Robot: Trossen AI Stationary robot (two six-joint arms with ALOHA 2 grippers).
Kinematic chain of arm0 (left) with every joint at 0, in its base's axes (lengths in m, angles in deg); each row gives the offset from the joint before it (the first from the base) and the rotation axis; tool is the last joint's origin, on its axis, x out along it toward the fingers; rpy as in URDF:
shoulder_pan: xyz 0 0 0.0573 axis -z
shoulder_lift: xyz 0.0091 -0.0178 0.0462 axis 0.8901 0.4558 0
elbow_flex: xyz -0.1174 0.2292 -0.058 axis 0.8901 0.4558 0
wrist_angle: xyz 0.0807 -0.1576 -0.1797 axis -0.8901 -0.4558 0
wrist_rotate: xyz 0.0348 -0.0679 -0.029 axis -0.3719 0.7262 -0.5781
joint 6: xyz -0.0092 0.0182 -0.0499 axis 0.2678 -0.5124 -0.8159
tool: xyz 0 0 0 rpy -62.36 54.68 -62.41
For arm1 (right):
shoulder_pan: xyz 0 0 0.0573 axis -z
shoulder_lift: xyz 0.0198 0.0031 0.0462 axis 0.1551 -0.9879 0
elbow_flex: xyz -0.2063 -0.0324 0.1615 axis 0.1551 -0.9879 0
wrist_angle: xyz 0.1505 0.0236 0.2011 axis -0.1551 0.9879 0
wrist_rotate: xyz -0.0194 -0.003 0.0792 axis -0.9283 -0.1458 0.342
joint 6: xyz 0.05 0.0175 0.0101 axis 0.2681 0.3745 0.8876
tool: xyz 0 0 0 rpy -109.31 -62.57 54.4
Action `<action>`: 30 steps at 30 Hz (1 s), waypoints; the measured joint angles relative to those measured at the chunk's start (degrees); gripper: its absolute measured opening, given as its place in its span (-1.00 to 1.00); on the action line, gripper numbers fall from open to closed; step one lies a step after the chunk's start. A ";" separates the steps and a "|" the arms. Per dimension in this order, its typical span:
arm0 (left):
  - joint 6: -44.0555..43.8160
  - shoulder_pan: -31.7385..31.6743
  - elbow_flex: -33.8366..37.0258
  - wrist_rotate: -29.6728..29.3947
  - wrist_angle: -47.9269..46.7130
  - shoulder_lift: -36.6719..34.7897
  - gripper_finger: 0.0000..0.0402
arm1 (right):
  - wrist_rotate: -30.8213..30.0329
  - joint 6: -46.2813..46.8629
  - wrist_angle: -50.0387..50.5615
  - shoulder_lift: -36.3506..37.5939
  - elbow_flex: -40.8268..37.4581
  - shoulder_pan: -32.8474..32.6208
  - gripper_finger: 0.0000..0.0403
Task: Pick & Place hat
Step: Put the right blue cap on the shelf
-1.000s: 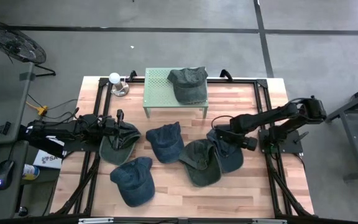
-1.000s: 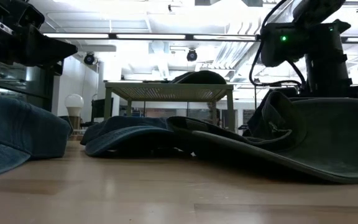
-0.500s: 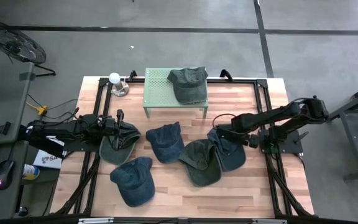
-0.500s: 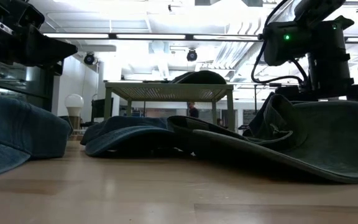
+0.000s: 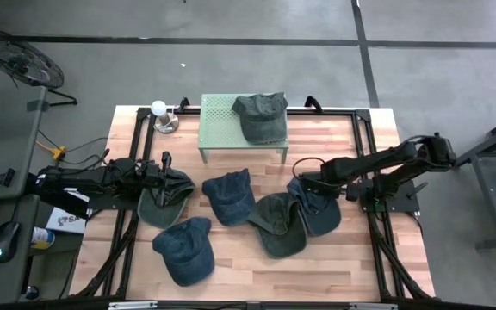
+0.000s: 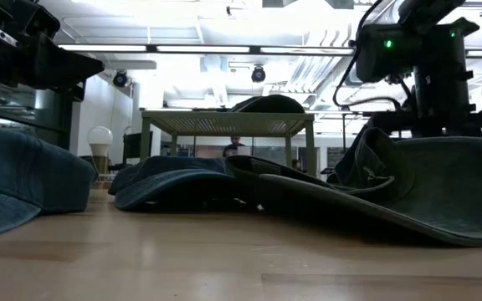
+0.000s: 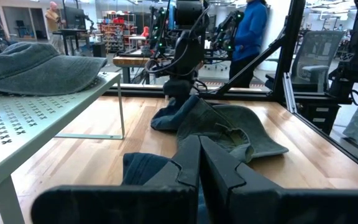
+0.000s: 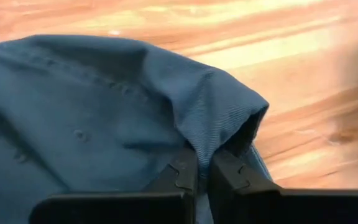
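Wooden table [image 5: 231, 258]: right gripper [image 8: 202, 163] pinching blue hat [image 8: 92, 118] (crown fold).

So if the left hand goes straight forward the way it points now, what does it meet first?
Probably the blue hat lying just ahead of the shut left hand. Beyond it sit the green hat and the right arm; depth is hard to judge.

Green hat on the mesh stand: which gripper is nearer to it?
Right. The right gripper, pinching a blue hat, sits below-right of the green hat; the left gripper waits farther off, lower-left.
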 joint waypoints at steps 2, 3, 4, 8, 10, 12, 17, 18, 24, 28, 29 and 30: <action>-0.01 0.01 0.00 -0.01 0.01 -0.01 -0.97 | -1.81 -0.71 1.13 1.45 0.93 -0.79 -0.97; 0.01 -0.01 0.00 0.01 0.01 0.00 -0.97 | -2.63 -0.70 2.33 2.34 1.49 -1.11 -0.97; -0.01 -0.01 0.00 0.00 0.02 0.01 -0.97 | -3.62 -0.84 3.65 3.17 2.13 -1.48 -0.97; -0.01 0.01 0.00 0.01 0.01 0.00 -0.97 | -7.85 -2.78 9.10 6.71 5.84 -3.02 -0.98; -0.01 0.01 0.00 0.00 0.01 0.01 -0.97 | -9.78 -3.86 11.93 7.92 8.19 -4.06 -0.98; 0.01 0.01 0.00 0.01 0.00 0.01 -0.97 | -11.60 -5.21 14.75 8.69 10.85 -5.01 -0.99; 0.00 0.01 0.00 0.01 0.02 0.00 -0.97 | -16.54 -8.84 21.20 9.28 18.18 -7.32 -0.99; 0.00 0.01 0.00 0.00 0.01 0.01 -0.97 | -17.58 -9.72 21.98 9.28 19.61 -7.82 -0.99; 0.01 0.00 0.00 0.01 0.00 0.00 -0.97 | -21.47 -15.21 26.37 9.28 25.94 -10.12 -1.00; -0.01 0.00 0.00 0.00 0.02 -0.01 -0.97 | -22.50 -17.70 27.20 9.28 27.34 -11.43 -1.00; 0.00 0.01 0.00 0.01 0.01 0.01 -0.97 | -22.50 -18.43 27.24 9.28 27.49 -11.65 -1.00; 0.01 -0.01 0.00 0.01 0.02 0.01 -0.97 | -22.57 -19.02 27.18 9.28 27.51 -11.88 -1.00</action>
